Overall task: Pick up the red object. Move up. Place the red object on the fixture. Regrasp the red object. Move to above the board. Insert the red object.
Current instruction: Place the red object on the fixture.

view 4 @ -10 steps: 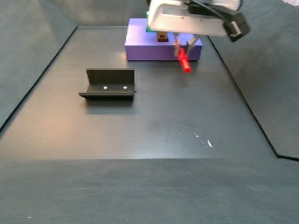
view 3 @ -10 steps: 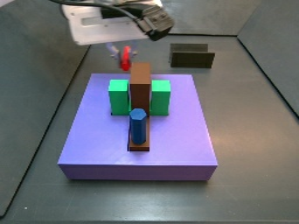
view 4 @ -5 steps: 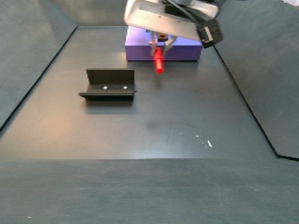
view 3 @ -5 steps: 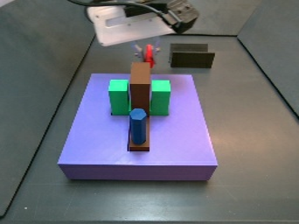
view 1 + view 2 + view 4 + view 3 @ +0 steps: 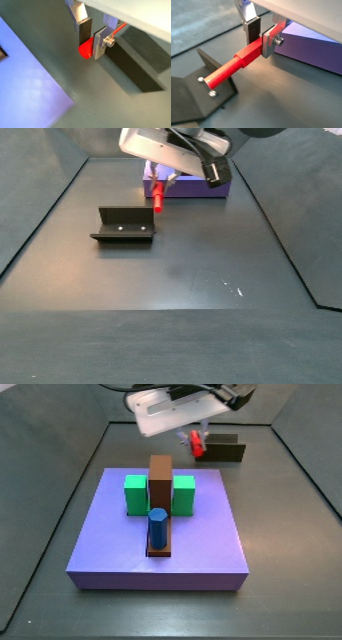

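Note:
My gripper [image 5: 260, 41] is shut on the red object [image 5: 232, 69], a thin bright-red peg that hangs tilted from the fingers. In a side view the gripper [image 5: 160, 180] holds the peg [image 5: 156, 196] above the floor, just beside the fixture [image 5: 123, 225], with the peg's lower end near the fixture's upper right corner. In a side view the peg [image 5: 198, 442] is in front of the fixture [image 5: 222, 450]. In a wrist view the peg's end [image 5: 86, 49] shows between the pads. The purple board [image 5: 158, 534] carries two green blocks, a brown bar and a blue peg.
The fixture also shows in both wrist views [image 5: 194, 95] [image 5: 137, 70]. The board's corner is close behind the gripper [image 5: 311, 47]. Dark walls ring the grey floor [image 5: 174, 298]. A brown bar [image 5: 160, 482] and a blue peg [image 5: 158, 529] stand on the board.
The gripper has carried the red peg away from above the board's far edge and across to the fixture. The grip on the peg has not changed.

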Robot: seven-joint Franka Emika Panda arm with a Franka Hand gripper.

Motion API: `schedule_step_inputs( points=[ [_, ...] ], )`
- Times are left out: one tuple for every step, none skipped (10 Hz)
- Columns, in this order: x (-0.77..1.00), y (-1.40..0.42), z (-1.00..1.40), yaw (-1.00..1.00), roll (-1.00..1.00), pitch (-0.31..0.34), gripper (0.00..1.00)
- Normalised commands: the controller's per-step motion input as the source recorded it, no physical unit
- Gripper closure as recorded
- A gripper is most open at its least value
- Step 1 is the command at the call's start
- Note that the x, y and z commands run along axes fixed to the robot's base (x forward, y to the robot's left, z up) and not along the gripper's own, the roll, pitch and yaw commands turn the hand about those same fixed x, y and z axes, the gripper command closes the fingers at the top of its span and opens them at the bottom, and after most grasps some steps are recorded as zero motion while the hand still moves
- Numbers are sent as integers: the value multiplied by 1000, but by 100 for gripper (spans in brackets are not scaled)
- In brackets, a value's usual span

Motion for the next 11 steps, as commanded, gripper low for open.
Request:
schedule_step_inputs(
  points=[
    [523,263,77,0,-1000,-229,100],
    [486,363,303,0,-1000,-57,100],
    [460,420,443,0,-1000,0,100],
    [471,429,471,0,-1000,0,100],
    [469,411,426,0,-1000,0,100],
    [514,409,9,-23,-746,366,100],
    [154,0,-43,-174,-151,0,100],
    [23,200,0,-146,-469,43,100],
    [117,297,117,0,-1000,0,100],
    [160,277,117,0,-1000,-23,100],
    [186,263,114,0,-1000,-74,100]
  ],
)
